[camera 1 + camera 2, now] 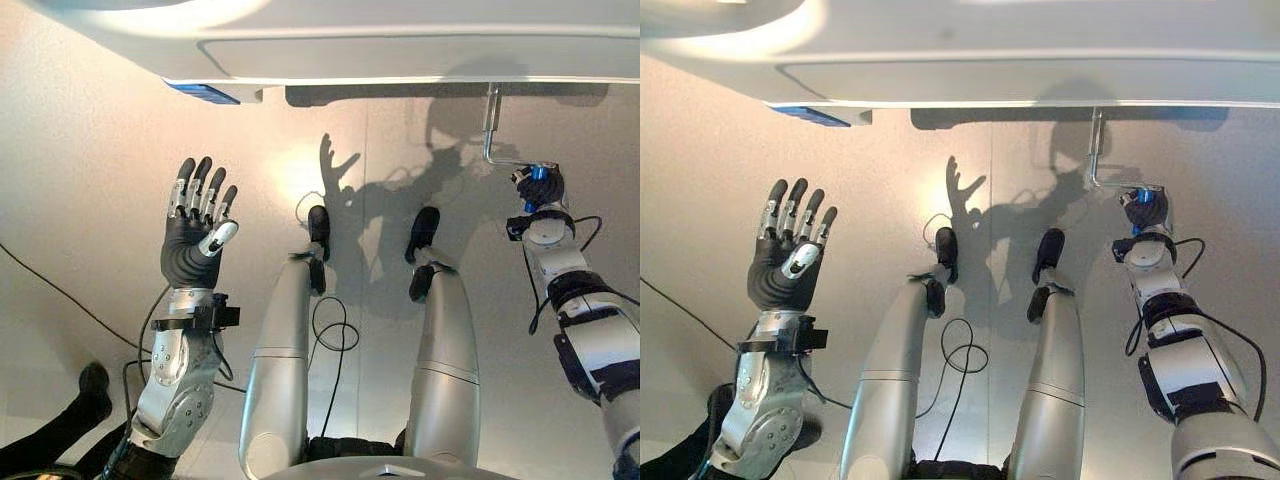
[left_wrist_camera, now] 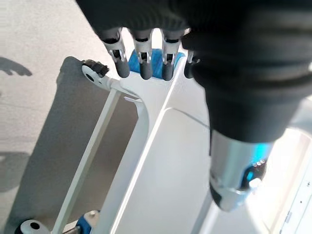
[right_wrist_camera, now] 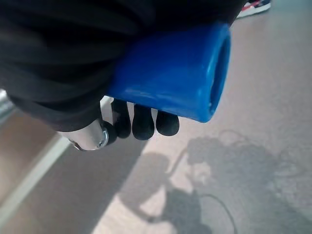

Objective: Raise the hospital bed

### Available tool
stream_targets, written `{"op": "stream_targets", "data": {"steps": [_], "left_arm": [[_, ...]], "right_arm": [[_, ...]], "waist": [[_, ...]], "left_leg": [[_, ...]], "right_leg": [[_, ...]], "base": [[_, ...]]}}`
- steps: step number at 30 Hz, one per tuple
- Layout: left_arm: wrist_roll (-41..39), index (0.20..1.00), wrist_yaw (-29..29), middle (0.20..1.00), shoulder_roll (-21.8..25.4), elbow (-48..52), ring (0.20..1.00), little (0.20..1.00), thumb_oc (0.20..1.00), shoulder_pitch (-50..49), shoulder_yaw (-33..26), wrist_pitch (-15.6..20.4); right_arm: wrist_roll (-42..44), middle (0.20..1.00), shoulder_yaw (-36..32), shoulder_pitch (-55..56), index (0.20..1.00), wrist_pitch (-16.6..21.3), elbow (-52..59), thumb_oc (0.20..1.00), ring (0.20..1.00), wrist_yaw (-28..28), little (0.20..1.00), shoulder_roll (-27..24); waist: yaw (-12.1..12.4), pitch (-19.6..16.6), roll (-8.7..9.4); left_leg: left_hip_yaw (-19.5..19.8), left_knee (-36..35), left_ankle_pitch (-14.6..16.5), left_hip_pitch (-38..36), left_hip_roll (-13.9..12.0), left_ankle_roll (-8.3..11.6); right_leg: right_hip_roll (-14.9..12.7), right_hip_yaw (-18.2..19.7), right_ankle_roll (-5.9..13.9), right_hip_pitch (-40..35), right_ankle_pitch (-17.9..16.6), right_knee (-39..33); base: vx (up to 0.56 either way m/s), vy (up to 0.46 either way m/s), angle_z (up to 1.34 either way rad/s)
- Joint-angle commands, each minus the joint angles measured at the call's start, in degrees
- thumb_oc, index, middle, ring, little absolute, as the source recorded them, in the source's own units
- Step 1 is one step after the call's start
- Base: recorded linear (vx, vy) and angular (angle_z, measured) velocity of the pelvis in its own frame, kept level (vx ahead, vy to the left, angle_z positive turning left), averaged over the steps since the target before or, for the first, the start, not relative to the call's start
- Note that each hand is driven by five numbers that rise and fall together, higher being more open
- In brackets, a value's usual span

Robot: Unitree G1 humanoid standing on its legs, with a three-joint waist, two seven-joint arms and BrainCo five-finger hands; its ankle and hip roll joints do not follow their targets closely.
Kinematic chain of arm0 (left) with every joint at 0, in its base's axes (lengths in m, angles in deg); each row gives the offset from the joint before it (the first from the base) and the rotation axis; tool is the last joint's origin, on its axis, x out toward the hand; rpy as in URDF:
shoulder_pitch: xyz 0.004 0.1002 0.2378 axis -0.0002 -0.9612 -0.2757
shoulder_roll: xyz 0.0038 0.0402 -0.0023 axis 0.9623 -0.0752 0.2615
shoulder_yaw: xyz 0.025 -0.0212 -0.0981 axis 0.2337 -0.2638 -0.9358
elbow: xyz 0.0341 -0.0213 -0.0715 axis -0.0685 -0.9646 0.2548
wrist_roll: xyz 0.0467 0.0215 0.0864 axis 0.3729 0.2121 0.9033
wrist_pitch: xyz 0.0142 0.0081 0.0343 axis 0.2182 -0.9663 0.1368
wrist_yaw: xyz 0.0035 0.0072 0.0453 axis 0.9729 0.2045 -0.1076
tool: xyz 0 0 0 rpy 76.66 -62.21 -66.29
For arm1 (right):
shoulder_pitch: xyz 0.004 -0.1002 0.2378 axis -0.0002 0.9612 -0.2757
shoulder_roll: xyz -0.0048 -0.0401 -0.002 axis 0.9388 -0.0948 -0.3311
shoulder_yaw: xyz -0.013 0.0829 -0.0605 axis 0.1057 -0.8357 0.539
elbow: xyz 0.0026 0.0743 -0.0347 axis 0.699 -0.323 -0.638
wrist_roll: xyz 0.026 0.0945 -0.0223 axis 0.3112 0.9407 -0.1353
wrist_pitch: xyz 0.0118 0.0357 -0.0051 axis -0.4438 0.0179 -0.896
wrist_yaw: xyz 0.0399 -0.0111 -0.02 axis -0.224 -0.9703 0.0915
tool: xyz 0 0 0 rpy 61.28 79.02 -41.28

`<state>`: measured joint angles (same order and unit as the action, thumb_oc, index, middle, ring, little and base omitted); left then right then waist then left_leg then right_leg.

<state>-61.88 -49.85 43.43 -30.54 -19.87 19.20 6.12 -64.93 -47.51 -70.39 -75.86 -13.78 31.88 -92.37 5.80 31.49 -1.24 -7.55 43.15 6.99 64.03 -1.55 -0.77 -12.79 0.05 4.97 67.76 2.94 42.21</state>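
Right hand (image 3: 63,58) curled round blue crank grip (image 3: 170,73), apparently pointing floorward

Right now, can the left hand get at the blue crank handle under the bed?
Probably not easily: the right hand is already curled round the blue crank handle, covering it. The left hand is open, raised far to the other side.

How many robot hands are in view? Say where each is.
2. The left hand is raised open over the floor, holding nothing; the right hand grips the blue crank handle under the hospital bed.
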Motion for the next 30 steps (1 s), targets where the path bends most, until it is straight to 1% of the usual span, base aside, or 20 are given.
{"op": "stream_targets", "data": {"steps": [1, 2, 4, 9, 11, 12, 13, 14, 15, 16, 17, 18, 21, 22, 24, 25, 26, 30], "left_arm": [[-0.1, 1.000, 0.7, 1.000, -3.0, 5.5, 1.000, 1.000, 1.000, 0.0, 0.7, 2.6], [-0.1, 1.000, 0.6, 1.000, -3.0, 5.5, 1.000, 1.000, 1.000, 0.0, 0.7, 2.6], [-0.1, 1.000, 0.5, 1.000, -3.3, 5.5, 1.000, 1.000, 1.000, 0.4, 1.2, 2.6], [0.1, 1.000, 0.2, 1.000, -3.6, 5.5, 1.000, 1.000, 1.000, 1.3, 2.2, 2.2], [0.2, 1.000, 0.0, 1.000, -3.7, 5.7, 1.000, 1.000, 1.000, 1.6, 2.3, 2.1], [0.1, 1.000, 0.0, 1.000, -3.8, 5.8, 1.000, 1.000, 1.000, 2.1, 2.3, 2.0], [0.4, 1.000, -0.1, 1.000, -3.8, 5.7, 1.000, 1.000, 1.000, 2.0, 2.7, 1.9], [0.5, 1.000, -0.4, 1.000, -3.9, 6.0, 1.000, 1.000, 1.000, 2.3, 2.8, 1.8], [0.5, 1.000, -0.4, 1.000, -4.0, 6.0, 1.000, 1.000, 1.000, 2.6, 2.6, 1.8], [0.6, 1.000, -0.5, 1.000, -4.3, 5.9, 1.000, 1.000, 1.000, 2.6, 2.9, 1.6], [0.6, 1.000, -0.6, 1.000, -4.3, 5.9, 1.000, 1.000, 1.000, 3.0, 2.7, 1.6], [0.6, 1.000, -0.6, 1.000, -4.3, 5.9, 1.000, 1.000, 1.000, 3.0, 2.7, 1.6], [1.1, 1.000, -1.0, 1.000, -4.8, 5.9, 1.000, 1.000, 1.000, 3.4, 3.5, 1.3], [1.1, 1.000, -1.0, 1.000, -4.8, 5.8, 1.000, 1.000, 1.000, 3.5, 3.4, 1.3], [1.2, 1.000, -1.2, 1.000, -5.1, 5.6, 1.000, 1.000, 1.000, 3.6, 3.2, 1.3], [1.3, 1.000, -1.4, 1.000, -5.4, 5.4, 1.000, 1.000, 1.000, 4.0, 3.0, 1.2], [1.3, 1.000, -1.4, 1.000, -5.4, 5.4, 1.000, 1.000, 1.000, 3.9, 3.0, 1.2], [1.1, 1.000, -1.9, 1.000, -6.2, 5.0, 1.000, 1.000, 1.000, 4.0, 2.9, 1.4]], "right_arm": [[2.9, 0.200, 0.3, -1.3, 0.200, -4.3, -8.6, 0.200, 0.200, -0.1, 0.200, -5.5], [3.0, 0.200, 0.4, -1.4, 0.200, -4.2, -8.7, 0.200, 0.200, -0.1, 0.200, -5.5], [3.5, 0.200, 0.2, -2.3, 0.200, -4.7, -10.6, 0.200, 0.200, 0.4, 0.200, -4.2], [1.6, 0.200, 1.4, -3.5, 0.200, -6.3, -13.1, 0.200, 0.200, 1.6, 0.200, -1.3], [1.4, 0.200, 1.5, -3.9, 0.200, -6.6, -13.1, 0.200, 0.200, 1.7, 0.200, -0.2], [1.3, 0.200, 1.5, -4.5, 0.200, -6.8, -13.2, 0.200, 0.200, 2.0, 0.200, 0.1], [1.2, 0.200, 1.7, -4.4, 0.200, -7.2, -13.6, 0.200, 0.200, 2.3, 0.200, 0.5], [1.0, 0.200, 1.7, -4.9, 0.200, -7.4, -13.6, 0.200, 0.200, 2.4, 0.200, 1.4], [1.0, 0.200, 1.7, -5.3, 0.200, -7.4, -13.6, 0.200, 0.200, 2.4, 0.200, 1.3], [0.5, 0.200, 1.8, -5.0, 0.200, -7.6, -13.4, 0.200, 0.200, 2.7, 0.200, 2.2], [0.5, 0.200, 1.8, -5.4, 0.200, -7.6, -13.3, 0.200, 0.200, 2.7, 0.200, 2.2], [0.5, 0.200, 1.8, -5.4, 0.200, -7.6, -13.3, 0.200, 0.200, 2.7, 0.200, 2.2], [-0.5, 0.200, 3.2, -6.1, 0.200, -7.6, -11.8, 0.200, 0.200, 3.4, 0.200, 4.9], [-0.5, 0.200, 3.3, -6.3, 0.200, -7.6, -11.8, 0.200, 0.200, 3.4, 0.200, 5.0], [-0.6, 0.200, 3.9, -6.4, 0.200, -7.3, -10.7, 0.200, 0.200, 3.8, 0.200, 6.7], [-1.1, 0.200, 5.1, -6.2, 0.200, -6.9, -9.4, 0.200, 0.200, 4.3, 0.200, 8.8], [-1.1, 0.200, 5.1, -6.3, 0.200, -6.9, -9.4, 0.200, 0.200, 4.3, 0.200, 8.9], [-1.1, 0.200, 6.4, -6.5, 0.200, -6.4, -8.0, 0.200, 0.200, 4.8, 0.200, 12.8]], "waist": [[-0.1, -1.7, -7.03], [-0.1, -1.7, -7.08], [0.5, -1.7, -7.96], [1.9, -1.7, -10.06], [2.2, -1.7, -10.59], [2.5, -1.7, -10.85], [2.7, -1.7, -11.14], [3.0, -1.7, -11.64], [3.0, -1.7, -11.67], [3.3, -1.7, -12.14], [3.4, -1.7, -12.17], [3.4, -1.7, -12.17], [3.7, -1.7, -12.64], [3.6, -1.7, -12.59], [3.6, -1.7, -12.48], [3.5, -1.7, -12.19], [3.4, -1.7, -12.13], [3.2, -1.7, -11.92]], "left_leg": [[4.4, -8.0, -9.7, 2.3, 0.3, 5.28], [4.4, -7.9, -9.6, 2.3, 0.3, 5.28], [4.3, -7.5, -9.6, 2.7, 0.4, 5.32], [4.4, -6.6, -9.6, 4.0, 0.7, 5.30], [4.4, -6.0, -9.6, 4.7, 0.8, 5.34], [4.6, -6.4, -10.3, 5.4, 0.8, 5.17], [4.6, -5.8, -9.6, 5.3, 1.0, 5.21], [4.7, -5.3, -9.6, 6.0, 1.1, 5.18], [4.7, -5.6, -10.2, 6.5, 1.1, 5.10], [4.8, -5.0, -9.5, 6.3, 1.3, 5.02], [4.8, -5.2, -10.2, 6.9, 1.2, 4.93], [4.8, -5.2, -10.2, 6.9, 1.2, 4.93], [5.0, -4.3, -9.3, 7.4, 1.7, 4.53], [5.0, -4.3, -9.4, 7.6, 1.6, 4.53], [4.8, -3.9, -9.3, 7.7, 1.7, 4.41], [4.9, -3.9, -9.2, 7.9, 1.8, 4.26], [4.8, -3.9, -9.3, 7.9, 1.8, 4.25], [4.6, -4.0, -9.3, 7.9, 2.0, 4.10]], "right_leg": [[2.0, -4.0, 0.62, 2.1, -1.1, 6.5], [2.0, -4.1, 0.62, 2.1, -1.1, 6.5], [1.7, -4.2, 0.58, 2.5, -0.9, 7.0], [1.4, -4.4, 0.58, 3.7, -0.6, 8.3], [1.3, -4.3, 0.54, 4.3, -0.6, 8.8], [1.4, -4.4, 0.42, 5.1, -1.2, 8.6], [1.3, -4.2, 0.53, 5.0, -0.6, 9.2], [1.2, -4.2, 0.46, 5.4, -0.5, 9.5], [1.3, -4.4, 0.32, 5.9, -1.1, 9.2], [1.2, -4.1, 0.47, 5.9, -0.5, 9.9], [1.3, -4.3, 0.33, 6.4, -1.1, 9.6], [1.3, -4.3, 0.33, 6.4, -1.1, 9.6], [1.3, -3.7, 0.36, 7.1, -0.3, 10.9], [1.3, -3.7, 0.34, 7.3, -0.5, 10.8], [1.4, -3.5, 0.30, 7.3, -0.4, 11.0], [1.4, -3.4, 0.27, 7.4, -0.6, 10.9], [1.4, -3.3, 0.27, 7.4, -0.6, 10.9], [1.5, -3.1, 0.25, 7.4, -0.7, 10.9]], "base": [[0.01, -0.006, 0.06], [0.01, 0.001, 0.06], [0.00, 0.004, 0.06], [0.00, 0.010, 0.06], [-0.01, 0.023, 0.06], [0.00, 0.025, 0.05], [0.00, 0.000, 0.00], [0.00, 0.000, 0.00], [0.00, 0.000, 0.00], [0.00, 0.000, 0.00], [0.00, 0.012, 0.03], [0.00, 0.000, 0.00], [0.02, 0.041, 0.02], [0.00, 0.000, 0.00], [0.00, 0.015, -0.01], [0.00, 0.000, 0.00], [0.00, 0.000, 0.00], [0.00, 0.021, -0.03]]}}
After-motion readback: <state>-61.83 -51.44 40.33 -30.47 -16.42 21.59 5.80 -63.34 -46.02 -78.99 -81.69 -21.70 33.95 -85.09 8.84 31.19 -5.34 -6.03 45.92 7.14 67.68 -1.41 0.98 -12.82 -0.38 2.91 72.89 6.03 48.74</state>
